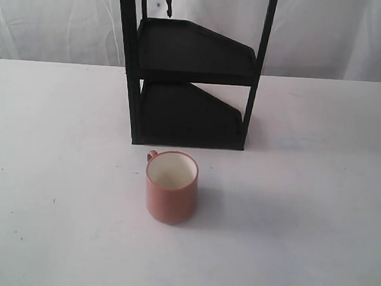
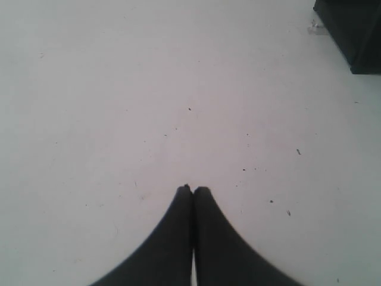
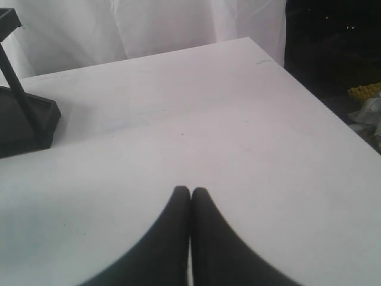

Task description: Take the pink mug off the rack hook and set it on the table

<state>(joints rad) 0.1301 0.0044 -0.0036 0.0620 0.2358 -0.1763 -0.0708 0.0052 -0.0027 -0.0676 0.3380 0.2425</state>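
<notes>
Exterior view: rack [image 1: 192, 71] top is cropped by the frame edge. The rack hook [image 1: 168, 4] is a small dark point hanging under the rack's top bar near its left post; its shape is hard to make out. Pink mug [image 1: 171, 187] is off the hook, upright on the tabletop [image 1: 302, 223], just in front of the rack's base and not touching it. Its handle is mostly hidden behind the body; only a nub shows on the rack-facing side.

Left wrist view: left hand [image 2: 193, 189] is pressed together with tips meeting, holding nothing; only a corner of the rack base shows.

Right wrist view: right hand [image 3: 190, 189] is likewise pressed together and empty, off to the side of the rack's foot; the rack is mostly cut off.
</notes>
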